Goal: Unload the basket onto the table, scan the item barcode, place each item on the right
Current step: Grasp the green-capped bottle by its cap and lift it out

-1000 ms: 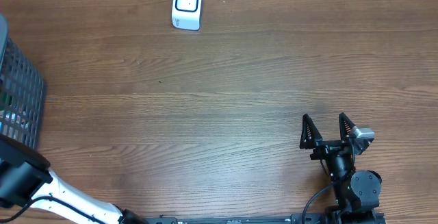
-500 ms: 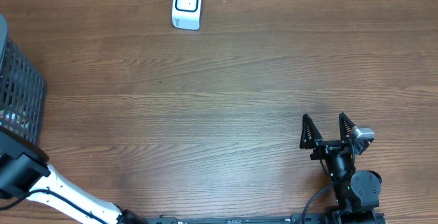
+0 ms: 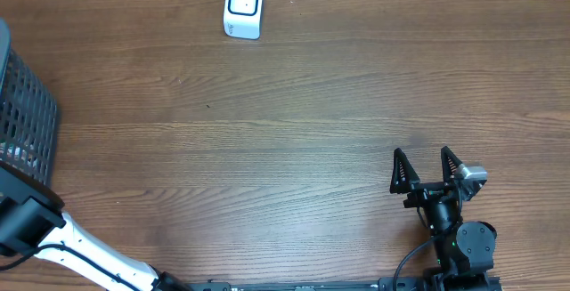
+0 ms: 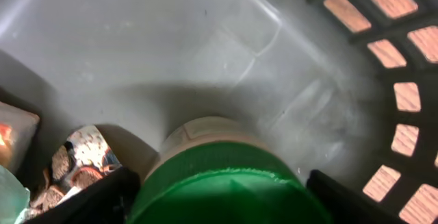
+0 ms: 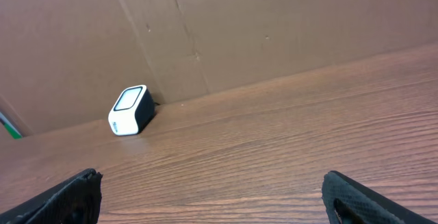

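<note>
L arm (image 3: 27, 224) shifted slightly; wood tbl (image 3: 312, 131), cardboard wall (image 5: 205, 25) behind scanner (image 3: 243, 7).

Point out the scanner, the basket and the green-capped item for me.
scanner (image 3: 243, 6), overhead view, top face.
basket (image 3: 27, 120), overhead view, mesh wall.
green-capped item (image 4: 226, 191), left wrist view, green cap.
</note>
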